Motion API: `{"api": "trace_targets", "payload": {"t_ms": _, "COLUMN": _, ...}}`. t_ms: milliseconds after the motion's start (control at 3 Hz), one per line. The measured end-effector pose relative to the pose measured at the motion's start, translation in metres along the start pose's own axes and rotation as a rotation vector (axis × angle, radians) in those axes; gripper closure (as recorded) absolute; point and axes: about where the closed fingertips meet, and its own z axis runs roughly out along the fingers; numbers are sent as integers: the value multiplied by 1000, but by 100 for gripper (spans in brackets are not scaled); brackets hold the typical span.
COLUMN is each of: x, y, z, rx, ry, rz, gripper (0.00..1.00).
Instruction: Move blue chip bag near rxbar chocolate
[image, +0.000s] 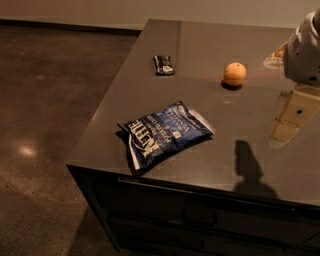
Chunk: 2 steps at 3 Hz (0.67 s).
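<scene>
The blue chip bag (165, 134) lies flat on the dark tabletop (200, 60) near the front left corner, its white "KETTLE" lettering facing up. The rxbar chocolate (163, 65), a small black bar, lies at the far left of the table, well behind the bag. My gripper (289, 127) hangs from the white arm (304, 50) at the right edge of the view, above the table. It is to the right of the bag and apart from it, holding nothing I can see.
A round orange fruit (234, 74) sits on the table between the bar and my arm. The table's left and front edges drop to a dark floor (45, 125). Drawer fronts (200, 210) run below the front edge.
</scene>
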Motion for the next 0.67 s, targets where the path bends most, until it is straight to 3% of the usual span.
{"api": "trace_targets", "payload": {"t_ms": 333, "x": 0, "y": 0, "z": 0, "rx": 0, "ry": 0, "rz": 0, "gripper": 0}}
{"api": "trace_targets", "payload": {"t_ms": 667, "x": -14, "y": -3, "z": 8, "rx": -16, "ry": -3, "rz": -48, "gripper": 0}}
